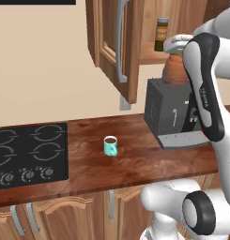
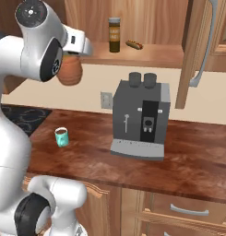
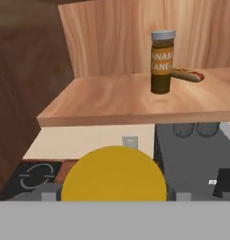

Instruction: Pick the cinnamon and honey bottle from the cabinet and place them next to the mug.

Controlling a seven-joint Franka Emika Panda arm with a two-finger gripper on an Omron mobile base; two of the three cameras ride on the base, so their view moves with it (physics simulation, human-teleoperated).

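Honey bottle [image 2: 69,70] held in gripper [image 3: 111,197], clear of cabinet [image 1: 117,47] shelf, high above counter [image 2: 188,156]; yellow lid toward hand cam, fingers mostly hidden behind it, so clamped on jar prob. but contact pts not visible. Cinnamon [image 2: 114,34] upright on shelf beside small sausage-like item [image 2: 134,44]; not yet fetched. Mug [image 1: 110,146] on counter between stove [image 1: 29,154] and coffee machine [image 2: 141,120], well apart from both.

Risks, as judged: jar rounded, so could slip or rotate in grip on descent. Coffee machine stood just below carry path; low swing could clip its top. Mug small, full of dark liquid; close set-down could knock it & spill. Open door w/ long handle [image 1: 119,42] near arm; elbow contact poss.
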